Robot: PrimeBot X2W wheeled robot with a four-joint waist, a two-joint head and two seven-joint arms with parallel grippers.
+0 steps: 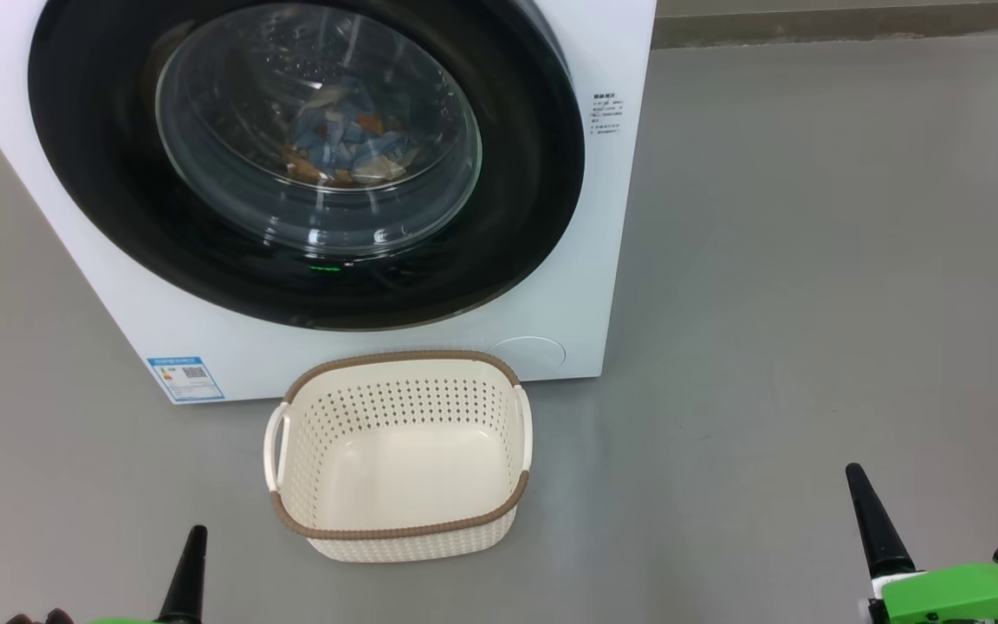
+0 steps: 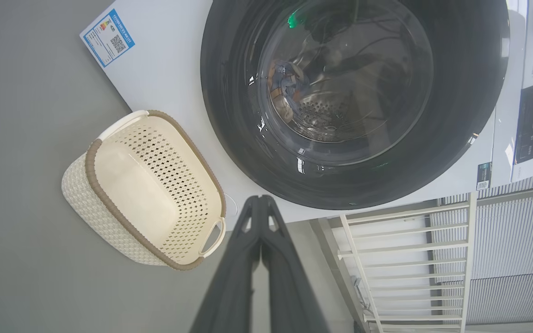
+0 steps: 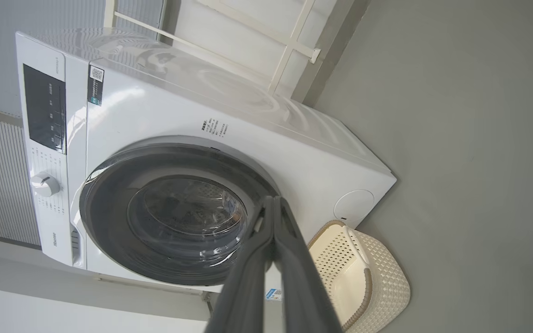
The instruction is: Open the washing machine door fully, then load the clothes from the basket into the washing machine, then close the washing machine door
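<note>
The white washing machine (image 1: pixel 612 260) stands ahead with its round black washing machine door (image 1: pixel 92 156) shut flat against its front. Through the glass porthole the clothes (image 1: pixel 347 143) lie inside the drum, blue with orange-brown patches. On the floor in front sits the cream basket (image 1: pixel 404 529) with a brown rim, nothing in it. My left gripper (image 1: pixel 196 533) is at the lower left, shut and holding nothing. My right gripper (image 1: pixel 854 472) is at the lower right, shut and holding nothing. Both hang well short of the machine. The wrist views show the door (image 2: pixel 229 92) (image 3: pixel 109 194), the basket (image 2: pixel 81 185) (image 3: pixel 387 277) and the touching fingertips (image 2: pixel 260 200) (image 3: pixel 273 200).
Grey floor (image 1: pixel 811 260) spreads to the right of the machine. A white rail frame (image 2: pixel 410 259) and corrugated wall stand beside and behind the machine. The machine's control panel and dial (image 3: pixel 44 184) are on its upper front. A blue label (image 1: pixel 185 378) marks its lower left corner.
</note>
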